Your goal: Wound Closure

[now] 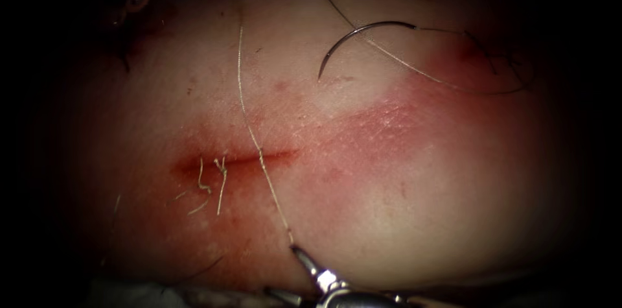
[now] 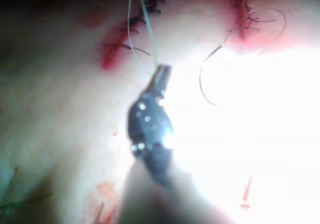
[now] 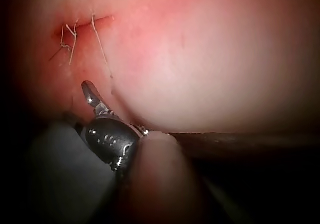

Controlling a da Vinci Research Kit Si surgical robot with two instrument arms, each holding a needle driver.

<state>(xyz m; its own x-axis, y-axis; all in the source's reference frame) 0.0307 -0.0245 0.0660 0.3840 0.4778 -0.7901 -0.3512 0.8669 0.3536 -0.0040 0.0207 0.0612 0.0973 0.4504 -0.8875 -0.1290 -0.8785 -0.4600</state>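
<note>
Thread sat clamped in your left tool; your right tool open, empty; needle lay free on tissue, right of cut.

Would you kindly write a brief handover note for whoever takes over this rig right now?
Left pincer: shut on the thread.
Right pincer: open, empty.
Needle: free on the tissue, above right of the cut, held by neither.
Done: stitches with cut ends at the cut's left.
Left: thread crossing the cut is uncut.
</note>
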